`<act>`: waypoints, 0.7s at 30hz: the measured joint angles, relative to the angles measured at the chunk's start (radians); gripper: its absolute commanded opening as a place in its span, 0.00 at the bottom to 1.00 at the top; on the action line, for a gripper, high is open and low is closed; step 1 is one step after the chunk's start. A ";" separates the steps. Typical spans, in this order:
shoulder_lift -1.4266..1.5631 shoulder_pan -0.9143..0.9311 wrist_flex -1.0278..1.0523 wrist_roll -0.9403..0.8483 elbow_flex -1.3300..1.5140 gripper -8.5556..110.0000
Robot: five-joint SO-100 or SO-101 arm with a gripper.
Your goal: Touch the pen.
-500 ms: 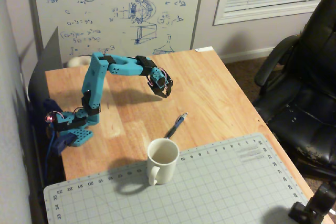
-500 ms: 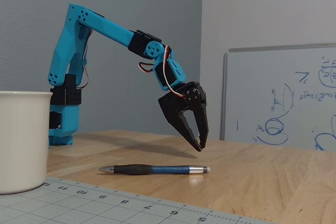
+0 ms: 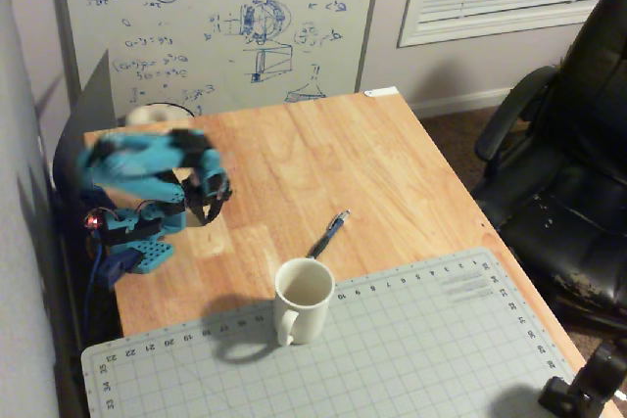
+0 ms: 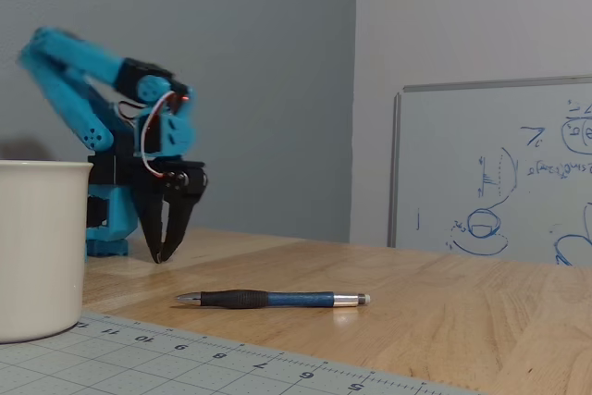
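The pen [image 3: 329, 233] is slim and dark blue with a silvery tip. It lies flat on the wooden table [image 3: 392, 163] just beyond the white mug [image 3: 303, 298]. In the low fixed view the pen [image 4: 274, 299] lies sideways, tip to the left. My blue arm's gripper [image 3: 203, 210] hangs at the table's left side, pointing down, well away from the pen. In the low fixed view the gripper [image 4: 163, 253] has its dark fingers nearly together, tips close to the table, holding nothing.
A grey cutting mat [image 3: 392, 349] covers the table's near part, with the mug standing on its far edge. A whiteboard [image 3: 225, 17] stands behind the table. A black office chair [image 3: 568, 173] is at the right. A tape roll [image 3: 152, 115] lies behind the arm.
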 measured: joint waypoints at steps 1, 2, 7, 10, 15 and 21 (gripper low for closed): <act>0.137 -0.002 -0.002 0.000 0.049 0.08; 0.239 -0.002 0.005 0.000 0.080 0.08; 0.380 -0.002 0.009 0.000 0.130 0.08; 0.393 -0.002 0.009 0.000 0.132 0.08; 0.396 -0.002 0.009 0.000 0.132 0.08; 0.396 -0.002 0.009 0.000 0.132 0.08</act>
